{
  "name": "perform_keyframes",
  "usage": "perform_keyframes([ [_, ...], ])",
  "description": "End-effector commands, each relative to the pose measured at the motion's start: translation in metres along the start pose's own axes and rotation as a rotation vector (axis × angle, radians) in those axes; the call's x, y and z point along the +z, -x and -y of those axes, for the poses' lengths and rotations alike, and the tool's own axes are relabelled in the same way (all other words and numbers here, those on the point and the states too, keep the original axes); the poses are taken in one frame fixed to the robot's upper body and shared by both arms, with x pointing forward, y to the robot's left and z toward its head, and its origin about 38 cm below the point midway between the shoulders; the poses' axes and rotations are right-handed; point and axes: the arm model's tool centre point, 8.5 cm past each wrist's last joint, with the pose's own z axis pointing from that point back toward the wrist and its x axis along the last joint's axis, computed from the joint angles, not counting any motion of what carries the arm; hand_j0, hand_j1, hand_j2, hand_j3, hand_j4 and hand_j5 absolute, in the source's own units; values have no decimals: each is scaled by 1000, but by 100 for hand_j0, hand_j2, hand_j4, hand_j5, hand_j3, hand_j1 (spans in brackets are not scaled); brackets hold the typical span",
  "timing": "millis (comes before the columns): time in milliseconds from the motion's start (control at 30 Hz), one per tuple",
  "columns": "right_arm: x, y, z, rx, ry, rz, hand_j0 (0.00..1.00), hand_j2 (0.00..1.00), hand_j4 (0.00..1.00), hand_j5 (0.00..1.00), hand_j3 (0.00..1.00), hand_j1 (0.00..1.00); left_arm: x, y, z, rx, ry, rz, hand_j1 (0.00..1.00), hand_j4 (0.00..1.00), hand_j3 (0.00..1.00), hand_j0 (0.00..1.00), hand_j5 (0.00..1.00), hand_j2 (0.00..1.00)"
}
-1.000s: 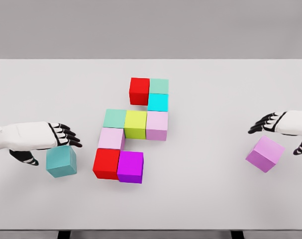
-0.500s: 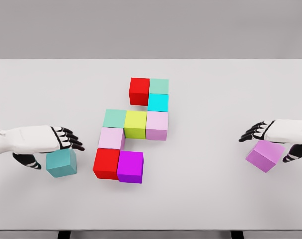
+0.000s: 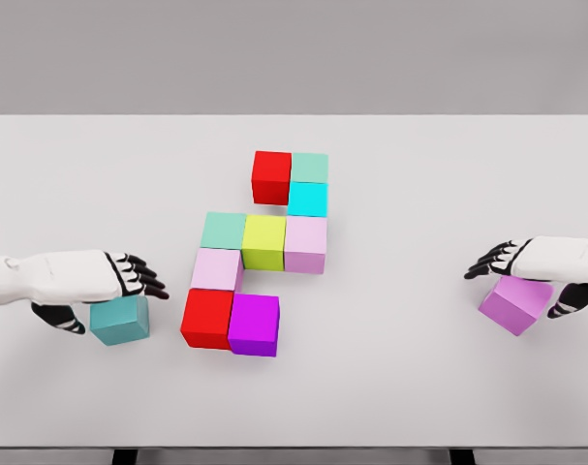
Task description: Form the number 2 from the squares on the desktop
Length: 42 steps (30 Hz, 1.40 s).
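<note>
The left hand (image 3: 108, 281) comes in from the left edge and lies low over a matte teal cube (image 3: 120, 321) on the white counter (image 3: 419, 174). Its dark fingers (image 3: 143, 279) are stretched out past the cube's top toward the right and its thumb drops down at the cube's left side. Whether the hand actually clamps the cube cannot be told.

Just right of that hand's fingertips sits the joined group of cubes. Nearest is a glossy red cube (image 3: 207, 318) with a bright purple cube (image 3: 254, 325) touching its right side. Beyond the red one is a pale pink cube (image 3: 217, 269), and beyond that a row of three: a mint green cube (image 3: 224, 231), a yellow-green cube (image 3: 263, 242) and a pale lilac cube (image 3: 305, 244). Farther still from the hands, a cyan cube (image 3: 308, 199) sits against the lilac one, with a second mint cube (image 3: 309, 167) behind it and a second red cube (image 3: 271, 177) at that one's left.

Well to the right of the group, the right hand (image 3: 541, 271) reaches in from the right edge over a tilted violet cube (image 3: 513, 303). Its fingers point left past the cube's top and its thumb shows at the cube's right side. Its grip cannot be judged either.
</note>
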Motion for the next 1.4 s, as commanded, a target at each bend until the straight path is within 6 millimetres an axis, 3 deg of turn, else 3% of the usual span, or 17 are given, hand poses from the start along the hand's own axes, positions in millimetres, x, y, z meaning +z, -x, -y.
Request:
perform_keyframes([
  [0, 1, 0, 1, -4, 3, -1, 100, 100, 100, 100, 100, 100, 0, 0, 1, 1, 4, -2, 100, 100, 100, 100, 100, 100],
  [433, 2, -2, -1, -3, -6, 1, 96, 96, 96, 96, 96, 96, -4, -2, 5, 6, 14, 8, 99, 99, 99, 99, 99, 99],
  [500, 1, -2, -1, -2, -5, 3, 95, 95, 95, 95, 95, 95, -3, -2, 5, 6, 15, 7, 90, 90, 90, 90, 90, 90],
  [600, -1, -3, 0, -1, -4, 9, 94, 94, 94, 94, 94, 94, -3, -2, 5, 6, 17, 8, 67, 67, 67, 67, 67, 67],
  [733, -1, -4, -2, -2, -13, 11, 91, 91, 91, 91, 91, 91, -3, -2, 6, 6, 21, 7, 54, 54, 54, 54, 54, 54],
  [1367, -2, -2, -3, 11, -27, 2, 61, 61, 61, 61, 61, 61, 2, -4, -1, 35, -19, 27, 45, 45, 45, 45, 45, 45],
])
